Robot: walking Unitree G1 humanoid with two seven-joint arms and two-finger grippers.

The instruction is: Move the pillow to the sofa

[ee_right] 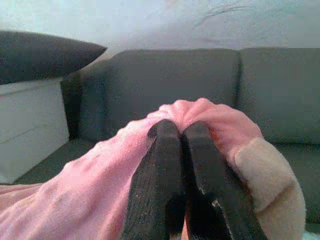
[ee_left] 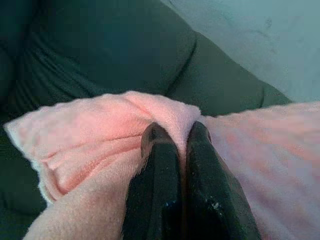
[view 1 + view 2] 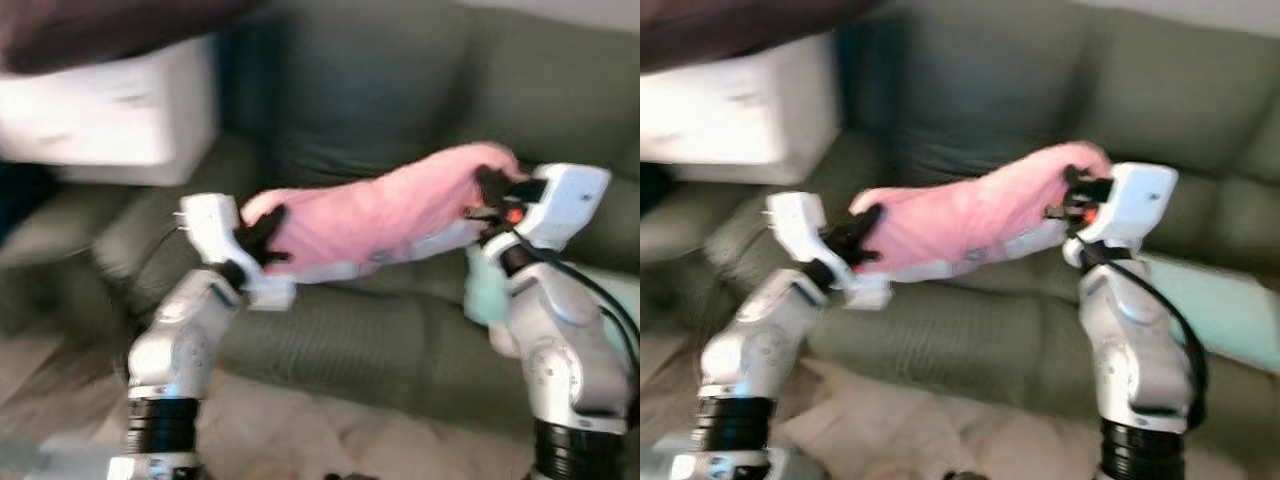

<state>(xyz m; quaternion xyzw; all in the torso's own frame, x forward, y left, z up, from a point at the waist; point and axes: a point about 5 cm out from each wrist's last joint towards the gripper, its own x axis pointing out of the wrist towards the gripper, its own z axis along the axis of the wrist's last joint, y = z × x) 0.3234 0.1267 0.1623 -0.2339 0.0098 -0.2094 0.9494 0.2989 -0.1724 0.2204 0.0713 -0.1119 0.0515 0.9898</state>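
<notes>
Left claw [image 3: 268, 238] and right claw [image 3: 490, 190] each pinch the pillow [image 3: 375, 220] above the sofa [image 3: 380, 120]; lowering and release remain.

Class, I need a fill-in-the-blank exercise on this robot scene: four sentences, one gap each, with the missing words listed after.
1. The pillow held between the two claws is ____ in colour.
2. The left claw is ____ on a fold of the pillow.
3. The pillow hangs above the seat of the green ____.
4. The right claw grips the ____ end of the tilted pillow.

Missing words: pink; shut; sofa; higher
</notes>
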